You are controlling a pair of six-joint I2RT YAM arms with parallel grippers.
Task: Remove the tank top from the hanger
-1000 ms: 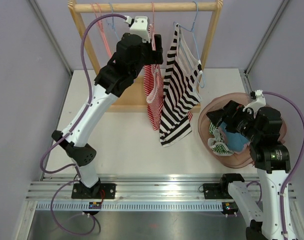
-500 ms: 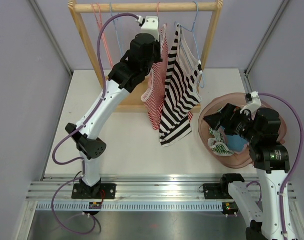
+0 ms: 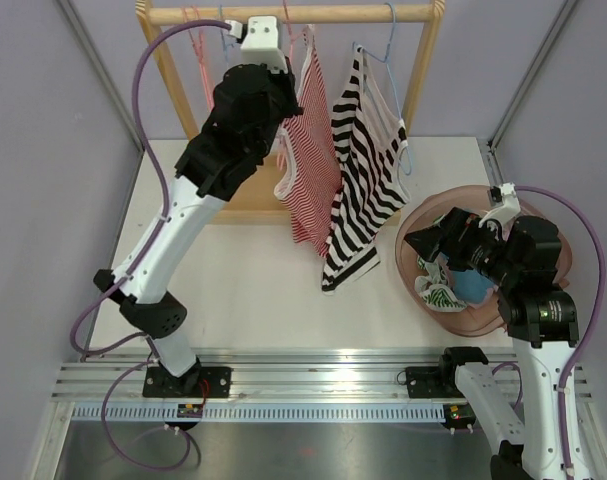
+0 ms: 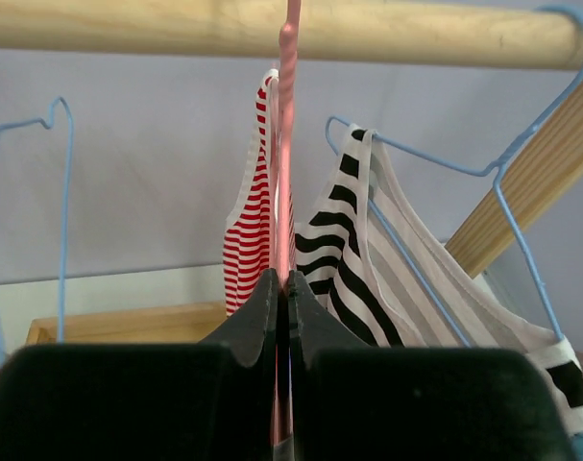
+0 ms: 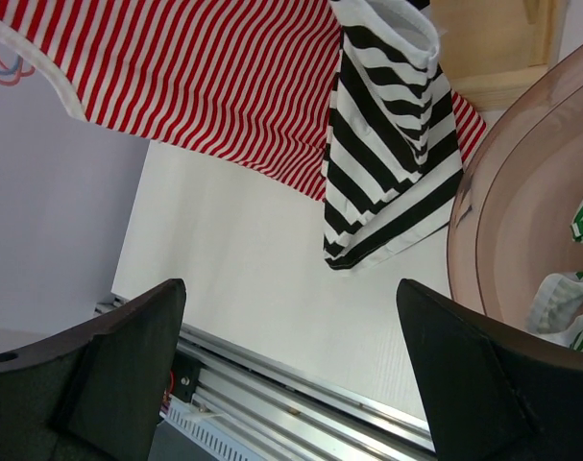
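At the far rail (image 3: 283,14), the left end effector (image 4: 283,283) is clamped shut on the pink hanger (image 4: 289,144) carrying the red-striped tank top (image 3: 308,170), steadying it, so next the wide-open, empty right end effector (image 5: 286,317), at the near right, probably must pull the fabric free.

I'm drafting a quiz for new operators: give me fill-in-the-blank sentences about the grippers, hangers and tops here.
The left gripper has its jaws ____ on the pink hanger.
The right gripper has its jaws ____.
In the top view, the red-striped tank top hangs to the ____ of the black-and-white tank top.
The blue hanger carrying that top hooks over a ____ rail.
Missing words: shut; open; left; wooden.
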